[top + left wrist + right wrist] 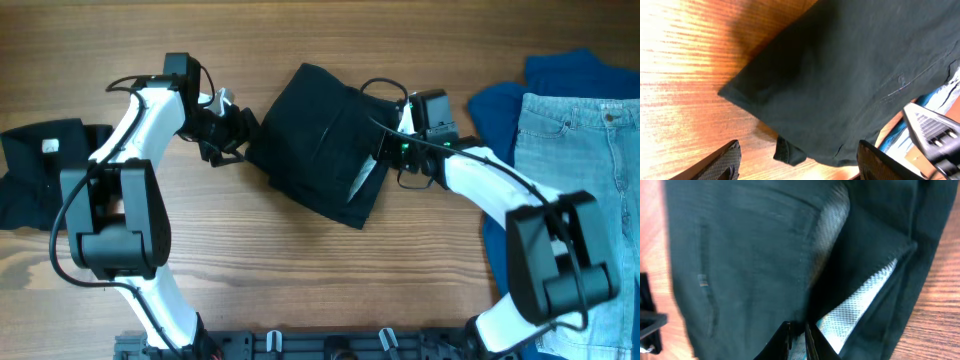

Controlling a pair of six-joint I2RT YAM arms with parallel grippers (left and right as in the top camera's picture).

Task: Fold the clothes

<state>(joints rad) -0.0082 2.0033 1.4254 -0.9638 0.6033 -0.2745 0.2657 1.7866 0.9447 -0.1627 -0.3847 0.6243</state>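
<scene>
The black shorts (318, 140) lie partly folded in the middle of the table, with pale mesh lining showing along their right side (860, 300). My right gripper (385, 150) is at the shorts' right edge, its fingers (799, 337) shut on a fold of the black cloth. My left gripper (232, 130) is open and empty just left of the shorts; in the left wrist view its fingers (797, 165) straddle bare wood below the cloth's hem (840, 85).
A black folded garment with a white logo (40, 165) lies at the left edge. Light-blue jeans (590, 170) lie on a blue garment (570, 80) at the right. A black rail (330, 345) runs along the table's front edge.
</scene>
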